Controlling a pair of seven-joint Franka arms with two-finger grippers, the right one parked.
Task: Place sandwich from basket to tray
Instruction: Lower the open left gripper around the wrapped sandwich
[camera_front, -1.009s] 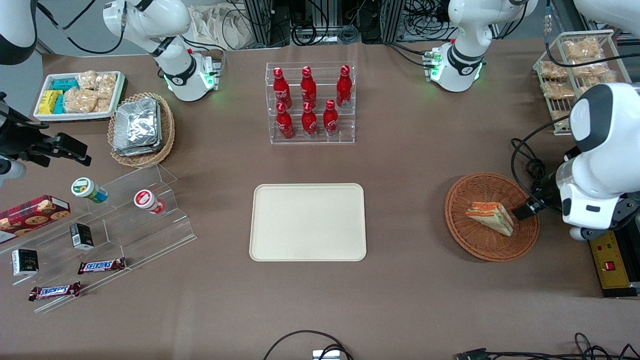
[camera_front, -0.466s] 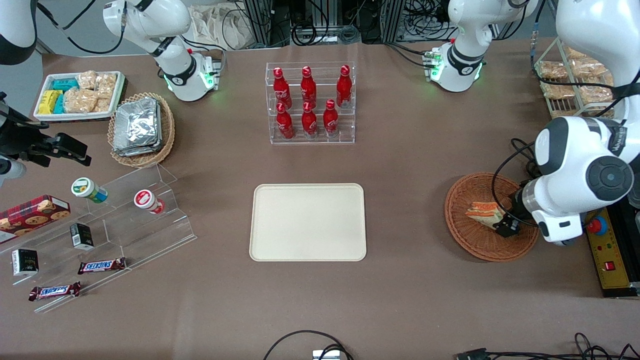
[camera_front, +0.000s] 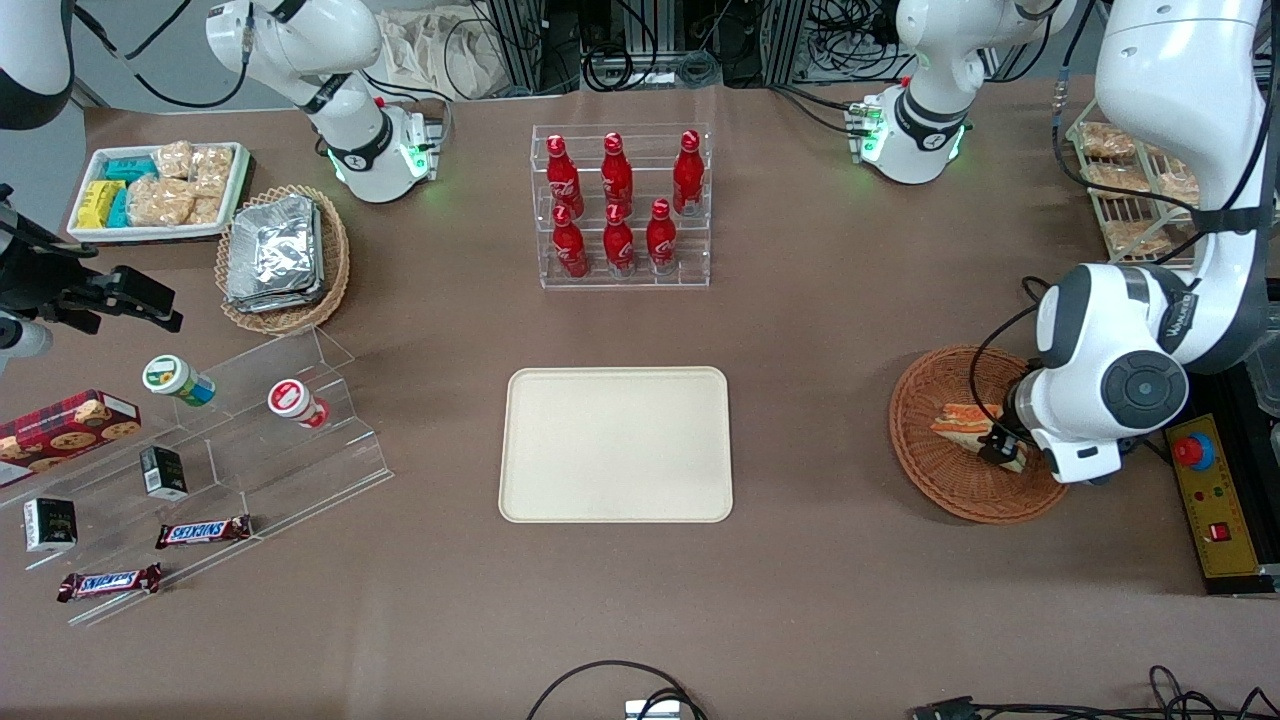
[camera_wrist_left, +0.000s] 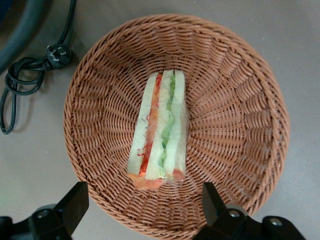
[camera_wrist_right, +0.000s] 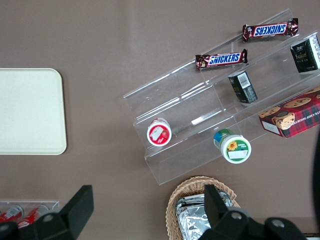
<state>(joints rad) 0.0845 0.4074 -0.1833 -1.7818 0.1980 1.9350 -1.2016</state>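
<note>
The left arm's two-finger gripper (camera_wrist_left: 142, 205), fingers spread wide, is being held just above the clear-wrapped triangular sandwich (camera_wrist_left: 160, 132), which is lying in the round reddish-brown wicker basket (camera_front: 925, 470), at three o'clock from the flat cream rectangular tray (camera_front: 616, 444).

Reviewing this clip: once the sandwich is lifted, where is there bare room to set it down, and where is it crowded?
The cream rectangular tray holds nothing. Bare brown table lies between it and the reddish-brown wicker basket, where the open gripper hovers over the wrapped triangular sandwich. Crowded: the clear snack risers toward the parked arm's end.
</note>
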